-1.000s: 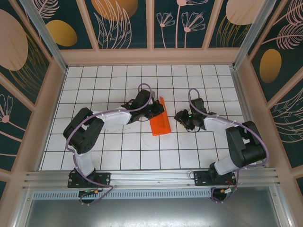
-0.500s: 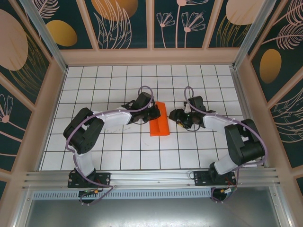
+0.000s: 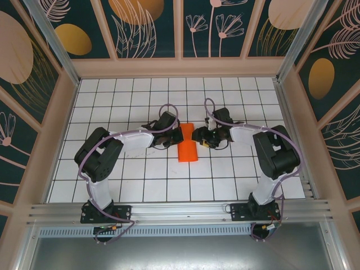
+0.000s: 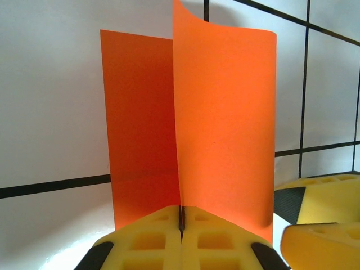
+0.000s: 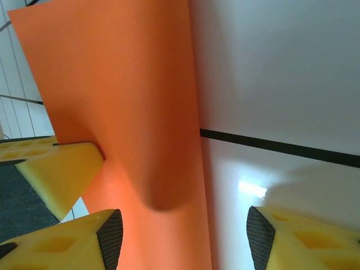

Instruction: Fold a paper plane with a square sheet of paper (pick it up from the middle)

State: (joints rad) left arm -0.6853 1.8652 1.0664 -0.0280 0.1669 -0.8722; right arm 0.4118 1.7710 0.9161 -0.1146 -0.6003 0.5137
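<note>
The square sheet of paper (image 3: 188, 145), bright orange-red, is folded along a centre crease and lies between my two grippers at mid-table. My left gripper (image 4: 181, 212) is shut on the free edge of one half, which curls up and over the other half to its yellow fingers (image 4: 152, 242). From the right, my right gripper (image 5: 184, 233) stands open, with one flap of the paper (image 5: 124, 101) reaching partway into the gap between its fingers (image 5: 109, 236). Both grippers sit close together, the left gripper (image 3: 175, 135) and the right gripper (image 3: 198, 136) on either side of the sheet.
The table (image 3: 140, 185) is white with a black grid, walled by a wooden frame (image 3: 62, 129) on three sides. A metal rail (image 3: 180, 211) with both arm bases runs along the near edge. The tiles around the paper are bare.
My right gripper has moved left up to the paper and its jaws have spread. The left gripper has shifted slightly left with the sheet, which now looks narrower from above.
</note>
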